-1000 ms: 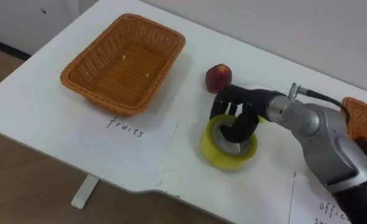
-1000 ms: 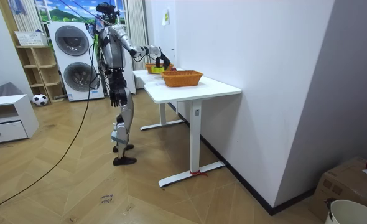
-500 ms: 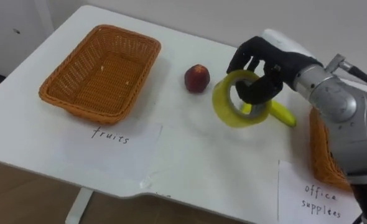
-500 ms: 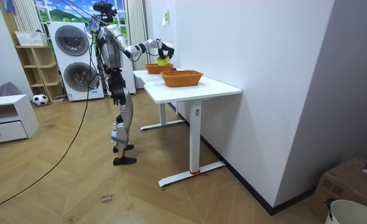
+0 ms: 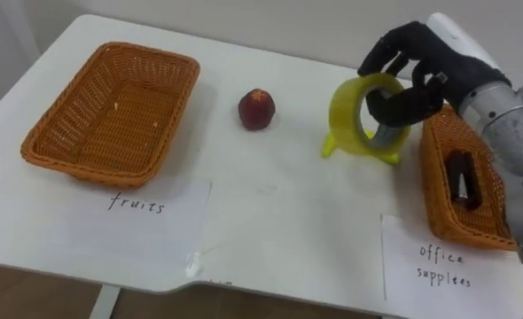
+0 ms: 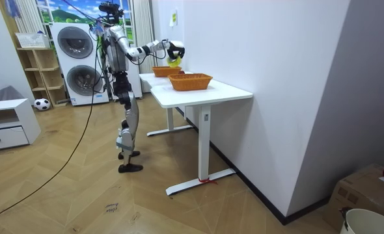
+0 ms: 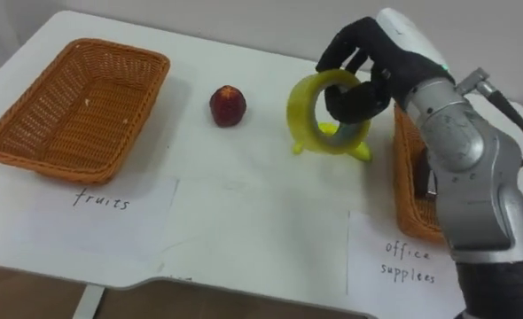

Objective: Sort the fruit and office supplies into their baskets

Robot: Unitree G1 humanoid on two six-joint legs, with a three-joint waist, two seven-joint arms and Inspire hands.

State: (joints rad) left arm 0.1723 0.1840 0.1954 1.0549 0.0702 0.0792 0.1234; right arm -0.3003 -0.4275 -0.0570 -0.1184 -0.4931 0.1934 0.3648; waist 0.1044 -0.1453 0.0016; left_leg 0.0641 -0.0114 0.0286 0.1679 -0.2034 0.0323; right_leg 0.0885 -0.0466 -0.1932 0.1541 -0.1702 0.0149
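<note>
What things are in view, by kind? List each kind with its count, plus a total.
Baskets: 2 (fruits basket, office basket)
Fruit: 2 (red fruit, banana)
Office supplies: 2 (tape roll in right hand, dark item in basket)
Paper labels: 2 (fruits label, office label)
Total: 8

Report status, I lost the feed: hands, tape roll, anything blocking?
Right hand holds tape roll up beside office basket. Left hand down at side. Banana on table below roll; nothing between roll and basket.
</note>
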